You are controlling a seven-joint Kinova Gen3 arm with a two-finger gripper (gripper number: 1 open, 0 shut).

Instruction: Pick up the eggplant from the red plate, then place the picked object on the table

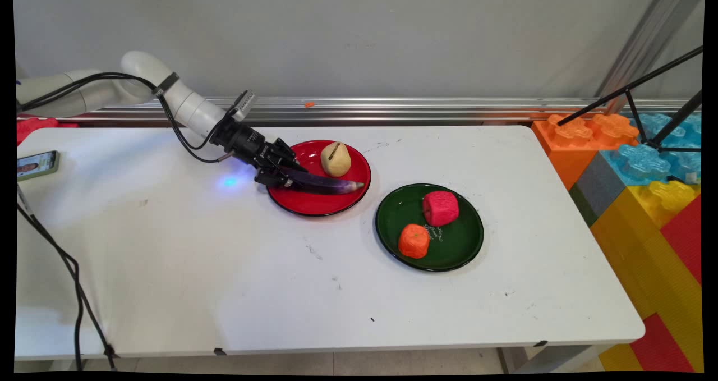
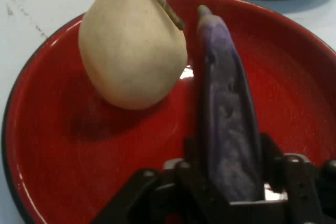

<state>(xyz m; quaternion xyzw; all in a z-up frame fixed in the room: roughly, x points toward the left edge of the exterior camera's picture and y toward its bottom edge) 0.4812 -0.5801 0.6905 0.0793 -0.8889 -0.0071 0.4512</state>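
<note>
The gripper is clamped on the end opposite the stem of a purple eggplant, which lies across the red plate beside a pale pear. A green plate nearby carries 2 items.

A green plate stands right of the tabletop's middle, with a red block and an orange fruit on it. A phone lies at the left edge. Big toy bricks stand beyond the right edge.
</note>
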